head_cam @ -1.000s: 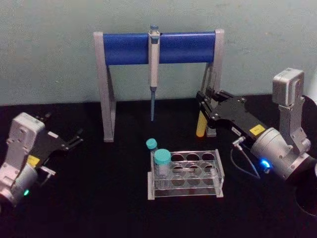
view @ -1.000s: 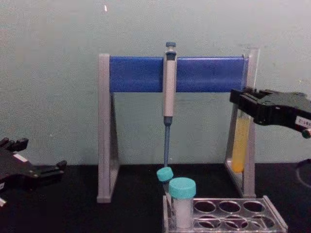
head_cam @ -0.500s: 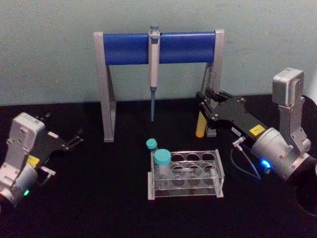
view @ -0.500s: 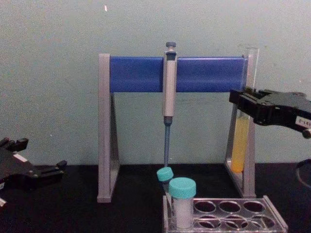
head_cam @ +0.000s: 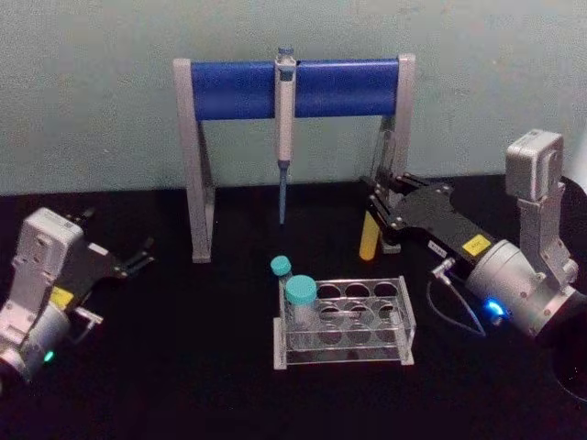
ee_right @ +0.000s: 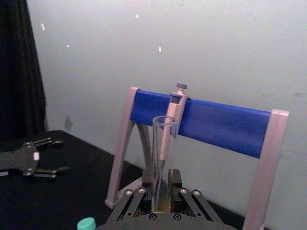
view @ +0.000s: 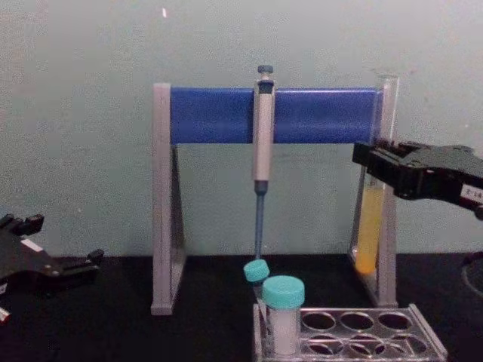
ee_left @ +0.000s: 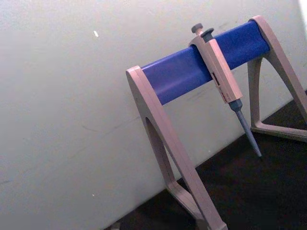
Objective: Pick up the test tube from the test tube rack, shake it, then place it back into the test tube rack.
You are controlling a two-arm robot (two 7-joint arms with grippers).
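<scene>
The test tube, clear glass with yellow liquid in its lower part, hangs slightly tilted above the table, behind and to the right of the test tube rack. My right gripper is shut on the tube's middle. From the chest the tube stands in front of the stand's right leg, held by the right gripper. In the right wrist view the tube rises between the right gripper's fingers. The rack holds two teal-capped tubes at its left end. My left gripper rests open at the far left.
A grey-and-blue pipette stand stands behind the rack, with a pipette hanging from its bar. Two teal-capped tubes sit at the rack's left end. The black table stretches between the left gripper and the rack.
The right gripper has shifted slightly to the left with the test tube, and the tube leans a little more. The left arm has not moved.
</scene>
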